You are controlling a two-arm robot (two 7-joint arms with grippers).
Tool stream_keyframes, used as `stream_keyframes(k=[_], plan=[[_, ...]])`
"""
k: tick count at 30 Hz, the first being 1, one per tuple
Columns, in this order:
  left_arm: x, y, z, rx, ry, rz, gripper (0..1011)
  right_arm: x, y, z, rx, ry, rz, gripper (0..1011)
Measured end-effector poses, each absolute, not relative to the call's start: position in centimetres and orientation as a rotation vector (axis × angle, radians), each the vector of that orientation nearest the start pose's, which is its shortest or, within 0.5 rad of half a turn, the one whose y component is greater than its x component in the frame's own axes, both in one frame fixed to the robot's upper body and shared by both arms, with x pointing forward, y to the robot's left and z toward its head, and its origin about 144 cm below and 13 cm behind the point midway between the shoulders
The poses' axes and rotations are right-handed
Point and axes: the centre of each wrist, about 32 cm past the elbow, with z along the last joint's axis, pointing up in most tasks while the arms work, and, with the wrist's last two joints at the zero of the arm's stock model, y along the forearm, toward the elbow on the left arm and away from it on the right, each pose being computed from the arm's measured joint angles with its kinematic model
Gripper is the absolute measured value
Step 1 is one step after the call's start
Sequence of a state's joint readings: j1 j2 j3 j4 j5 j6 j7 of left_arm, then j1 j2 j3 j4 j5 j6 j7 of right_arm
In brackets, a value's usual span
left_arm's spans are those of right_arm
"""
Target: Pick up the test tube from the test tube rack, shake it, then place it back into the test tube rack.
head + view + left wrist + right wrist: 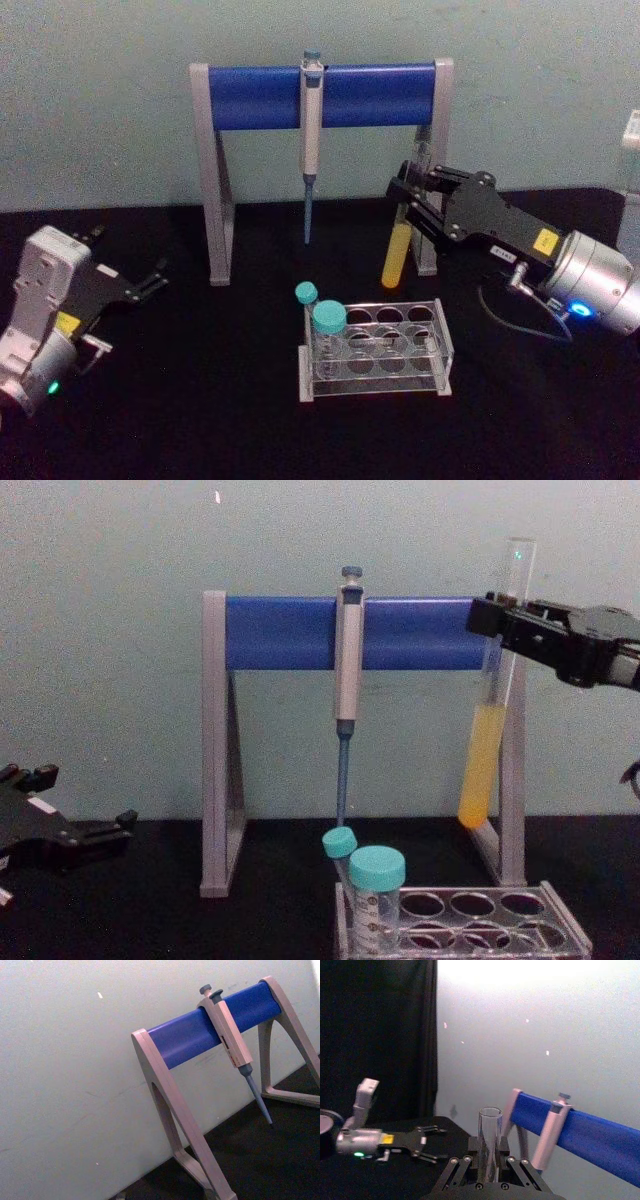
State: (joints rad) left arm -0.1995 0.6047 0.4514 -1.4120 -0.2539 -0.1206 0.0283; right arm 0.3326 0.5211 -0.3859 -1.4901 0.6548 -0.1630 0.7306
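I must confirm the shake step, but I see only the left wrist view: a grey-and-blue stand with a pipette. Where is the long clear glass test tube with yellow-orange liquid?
Observer: The right gripper holds the long clear glass test tube in the air, its fingers shut on the upper part.
Operator: Is it inside the rack?
Observer: No. Its rounded bottom hangs behind the low clear plastic rack, out of every hole, and the tube is slightly tilted.
Operator: And the left gripper?
Observer: The left gripper waits low at the table's left side, fingers open, holding nothing.
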Motion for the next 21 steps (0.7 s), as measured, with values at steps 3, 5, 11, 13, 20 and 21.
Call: stream_keyframes(k=[3, 5, 11, 13, 20, 21], plan=[[48.9, 31.0, 114.0, 0.304, -0.285, 1.248, 1001, 52.5, -28.4, 121.8, 0.175, -0.153, -0.525, 237], [48.9, 31.0, 114.0, 0.304, -0.285, 1.248, 1001, 52.1, -28.6, 122.0, 0.171, -0.149, -0.506, 237], [48.9, 31.0, 114.0, 0.304, -0.285, 1.248, 1001, 50.8, -29.8, 122.3, 0.115, -0.134, -0.471, 237], [48.9, 31.0, 114.0, 0.304, -0.285, 1.248, 1001, 50.5, -30.2, 122.4, 0.095, -0.13, -0.479, 237], [48.9, 31.0, 114.0, 0.304, -0.285, 1.248, 1001, 49.3, -32.3, 123.2, 0.016, -0.135, -0.579, 237], [48.9, 31.0, 114.0, 0.304, -0.285, 1.248, 1001, 49.2, -32.5, 123.3, 0.013, -0.137, -0.593, 237]])
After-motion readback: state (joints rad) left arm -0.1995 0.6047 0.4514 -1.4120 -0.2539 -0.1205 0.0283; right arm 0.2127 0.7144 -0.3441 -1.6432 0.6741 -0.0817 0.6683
